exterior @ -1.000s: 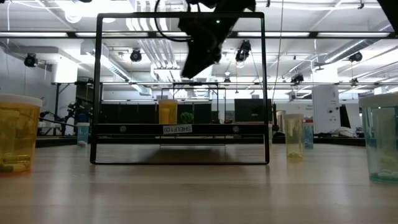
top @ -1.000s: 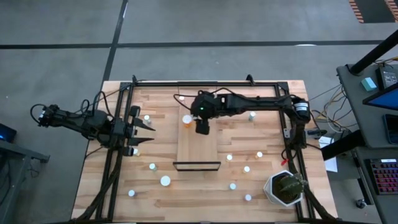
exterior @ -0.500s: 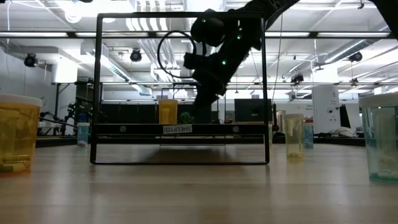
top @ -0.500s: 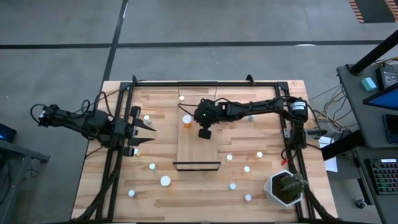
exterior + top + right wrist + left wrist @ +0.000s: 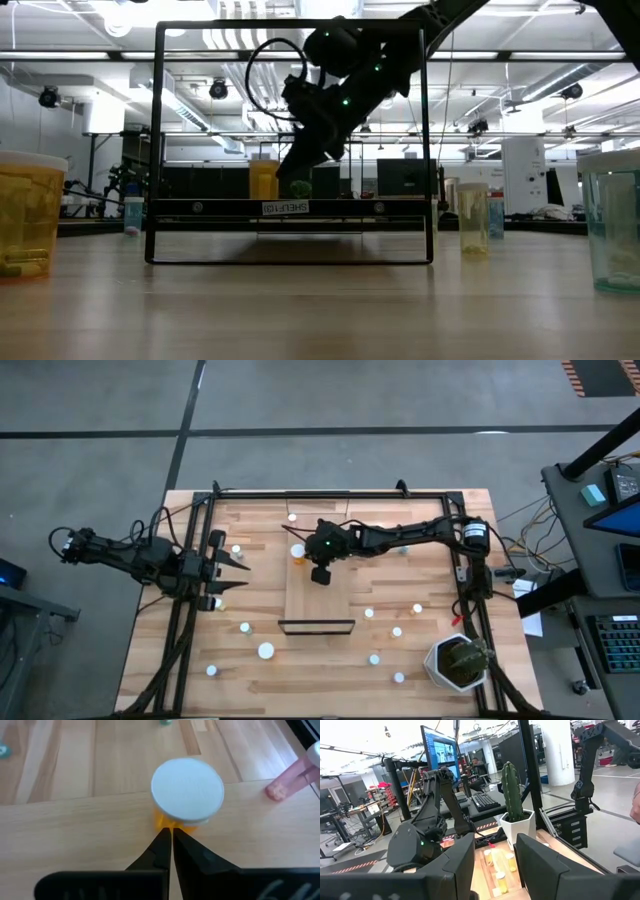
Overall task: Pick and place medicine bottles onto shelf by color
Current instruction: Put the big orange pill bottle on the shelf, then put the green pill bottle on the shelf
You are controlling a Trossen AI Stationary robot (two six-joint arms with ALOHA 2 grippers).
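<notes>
An orange medicine bottle [image 5: 187, 790] with a white cap stands upright on the far left corner of the light-wood shelf [image 5: 320, 605]; the high view shows this orange bottle [image 5: 298, 551] too. My right gripper [image 5: 168, 834] is shut with nothing between its fingers. It slants down from the table's right, with its tips just before the bottle's orange body. In the high view the right gripper [image 5: 309, 556] is over the shelf's far end. My left gripper [image 5: 243, 573] waits open at the table's left. Other small bottles [image 5: 265, 651] stand scattered on the table. My right gripper's shut fingertips [image 5: 164, 836] stand close against the bottle's orange body [image 5: 161, 821], just below the cap's rim. They come slanting down from the table's right. I cannot tell whether they touch it. The bottle stands upright on the shelf.
A potted cactus [image 5: 458, 660] sits at the near right corner. A dark metal frame [image 5: 320, 493] runs round the table. The shelf's dark rail [image 5: 317, 626] closes its near end. A pink object [image 5: 290, 780] shows beside the shelf in the right wrist view.
My right gripper has come down over the shelf's far end, tipped further downward, and shifted toward the orange bottle. The bottle has shifted slightly to the left.
</notes>
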